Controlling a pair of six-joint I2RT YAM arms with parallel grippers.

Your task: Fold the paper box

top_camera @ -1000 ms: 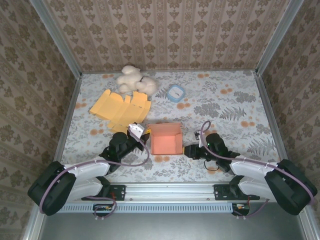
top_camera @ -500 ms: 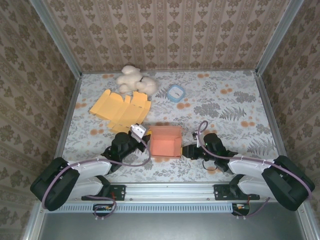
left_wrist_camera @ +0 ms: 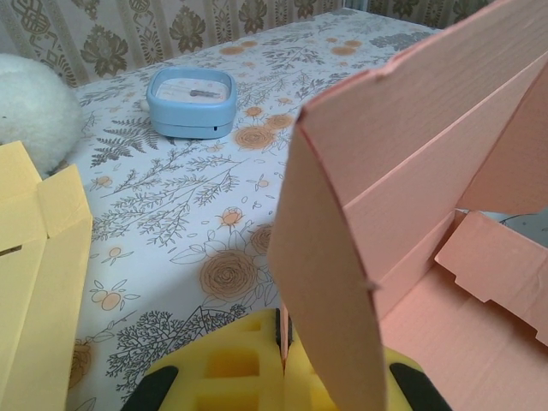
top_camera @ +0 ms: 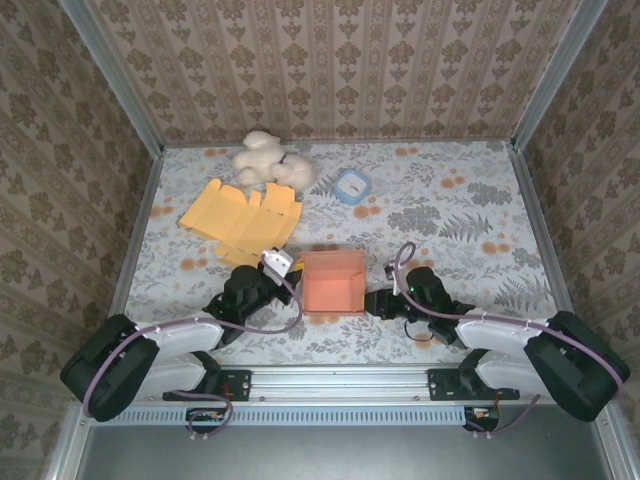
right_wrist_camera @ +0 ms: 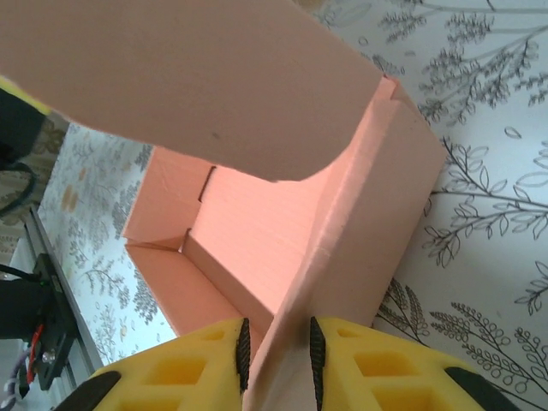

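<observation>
Spreading under everything is the flower-patterned table [top_camera: 450, 200], and both arms reach out low across it from the near edge. Next in size is the flat yellow cardboard sheet [top_camera: 245, 215], lying unfolded just beyond the left gripper [top_camera: 293, 278] and a little to its outer side; the left wrist view catches its edge [left_wrist_camera: 34, 274] off to the left of the fingers. Then the pink paper box [top_camera: 332, 285], sitting right between the two grippers, half formed, open at the top with its walls standing up. The left gripper [left_wrist_camera: 280, 342] has its yellow pads pressed together at the foot of the box's side wall [left_wrist_camera: 411, 171], the thin card running down into the seam between them. The right gripper [top_camera: 372, 302] is on the opposite side, and up close [right_wrist_camera: 276, 351] its pads are still open around the edge of the box wall [right_wrist_camera: 257, 214], with a loose flap hanging over the interior just ahead of it. Further out, well beyond the left gripper, lies a white plush toy [top_camera: 268, 160], seen at the left wrist's far left [left_wrist_camera: 30, 111]. Smallest of all, the little blue dish [top_camera: 351, 186] sits ahead of both grippers, past the box [left_wrist_camera: 192, 101].
</observation>
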